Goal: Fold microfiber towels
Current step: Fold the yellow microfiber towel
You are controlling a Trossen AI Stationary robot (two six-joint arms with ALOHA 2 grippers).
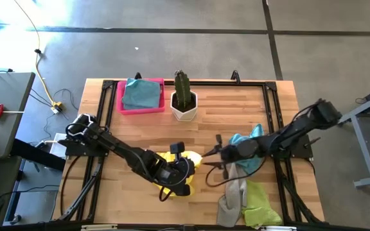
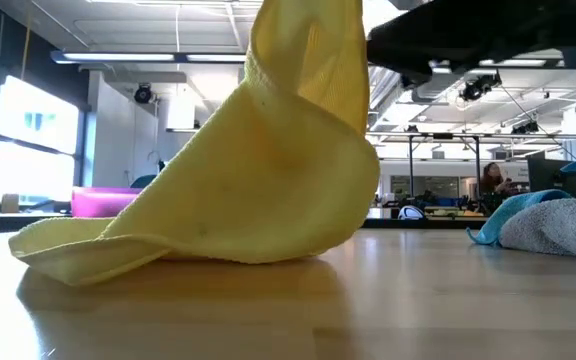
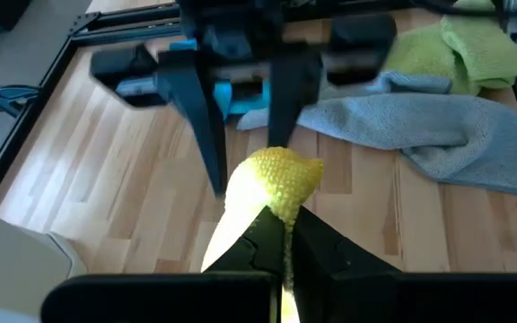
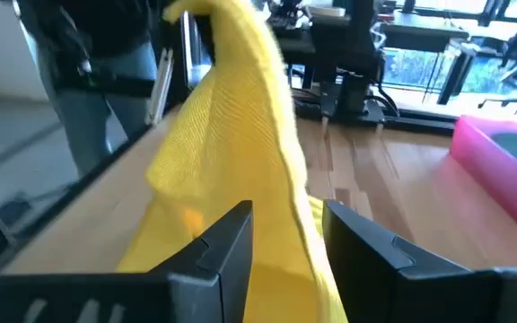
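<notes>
A: The yellow towel (image 1: 191, 160) — where is it sitting?

B: Near the middle of the bench (image 1: 140, 135), toward the front edge. One corner is lifted; the rest drapes down and spreads on the wood, as the low view (image 2: 238, 190) shows.

A: Start from the left, then. What is the left gripper (image 1: 180, 174) doing?

B: It is over that towel, its fingers (image 3: 317, 256) clenched tight on a bunched bit of the yellow cloth (image 3: 276, 179), holding it up off the bench.

A: Anything behind it?

B: At the back of the bench, a pink tray (image 1: 122, 102) with a light blue towel (image 1: 141, 94) lying in it, and just beside the tray a cactus (image 1: 183, 90) in a white pot (image 1: 184, 110).

A: And to the right?

B: The right gripper (image 1: 212, 158) points toward the yellow towel from the right. Its fingers (image 4: 232, 247) stand apart with nothing between them; the yellow cloth (image 4: 232, 117) is just beyond their tips.

A: What about the other towels?

B: They lie in a heap under and in front of the right arm: another light blue one (image 1: 248, 137) farthest back, a grey one (image 1: 232, 196) trailing toward the front edge, and a lime green one (image 1: 261, 200) just beside the grey, at the front right.
</notes>
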